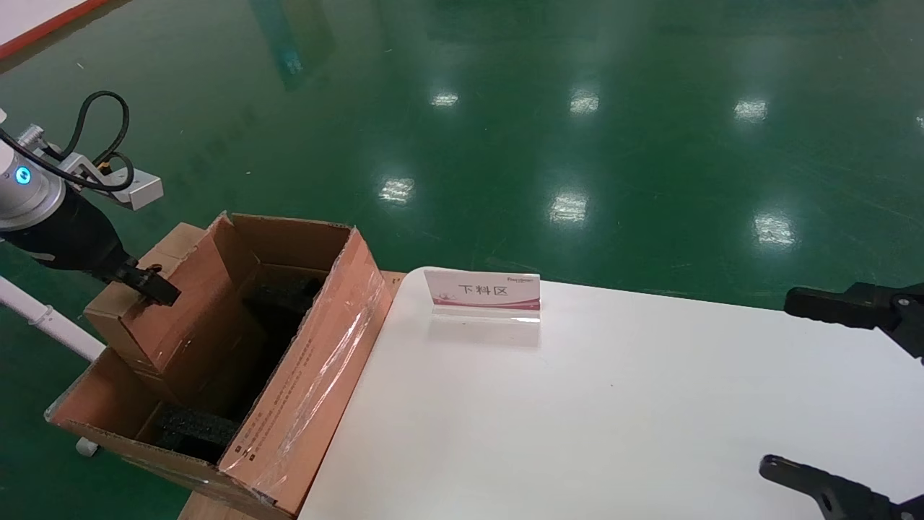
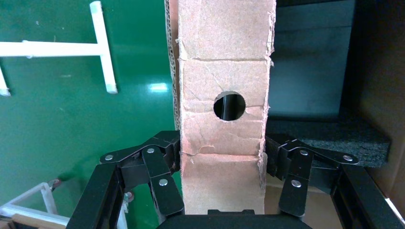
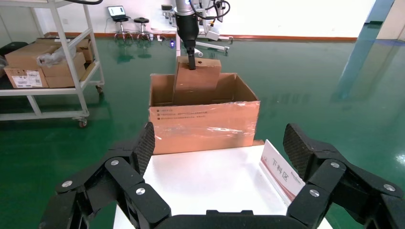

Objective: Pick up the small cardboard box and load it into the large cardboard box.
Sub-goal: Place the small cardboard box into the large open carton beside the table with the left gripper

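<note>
The small cardboard box (image 1: 188, 310) is a reddish-brown carton, tilted, with its lower end inside the large cardboard box (image 1: 317, 361). My left gripper (image 1: 148, 285) is shut on its upper narrow end. In the left wrist view the fingers (image 2: 165, 152) press both sides of the small cardboard box (image 2: 222, 138), below its round hole. The large cardboard box (image 3: 205, 124) stands open with its flaps upright; black foam blocks (image 1: 195, 430) lie within. The small cardboard box (image 3: 197, 76) rises above its rim. My right gripper (image 1: 778, 383) hovers open over the table's right side, holding nothing.
A white table (image 1: 613, 404) stands right of the large box, with a small upright sign (image 1: 484, 292) near its far edge. A white pipe frame (image 1: 50, 318) is on the green floor at left. A cart with cartons (image 3: 47, 62) stands farther off.
</note>
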`<state>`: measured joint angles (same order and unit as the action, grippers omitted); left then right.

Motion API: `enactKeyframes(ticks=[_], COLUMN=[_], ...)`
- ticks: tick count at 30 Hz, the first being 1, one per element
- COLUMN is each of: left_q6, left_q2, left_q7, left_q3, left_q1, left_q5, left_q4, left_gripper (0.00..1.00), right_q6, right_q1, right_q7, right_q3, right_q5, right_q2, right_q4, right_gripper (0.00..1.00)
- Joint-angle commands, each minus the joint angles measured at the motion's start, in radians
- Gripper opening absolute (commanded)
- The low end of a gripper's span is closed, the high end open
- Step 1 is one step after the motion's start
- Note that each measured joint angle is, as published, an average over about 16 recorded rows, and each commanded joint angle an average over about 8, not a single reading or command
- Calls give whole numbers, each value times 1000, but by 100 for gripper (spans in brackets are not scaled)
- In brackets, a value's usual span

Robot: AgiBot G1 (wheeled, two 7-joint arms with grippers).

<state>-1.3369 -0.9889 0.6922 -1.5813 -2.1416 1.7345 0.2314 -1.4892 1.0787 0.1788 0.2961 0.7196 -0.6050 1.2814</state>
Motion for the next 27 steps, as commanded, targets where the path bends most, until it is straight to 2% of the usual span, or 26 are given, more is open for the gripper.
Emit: enactKeyframes(ticks=[1,27], left_q6=[8,84], left_q2=[-5,-182], left_q7=[-5,-128], left_q3=[2,-1], left_q1=[7,27], left_q5=[-2,-12], left_q4=[9,331], left_gripper=[0,0], right_q6=[0,1], right_q1=[0,0], right_q7=[0,-1], right_q3=[0,2], right_q5=[0,-1], right_q2=[0,1], right_q4=[0,0], right_gripper=[100,100])
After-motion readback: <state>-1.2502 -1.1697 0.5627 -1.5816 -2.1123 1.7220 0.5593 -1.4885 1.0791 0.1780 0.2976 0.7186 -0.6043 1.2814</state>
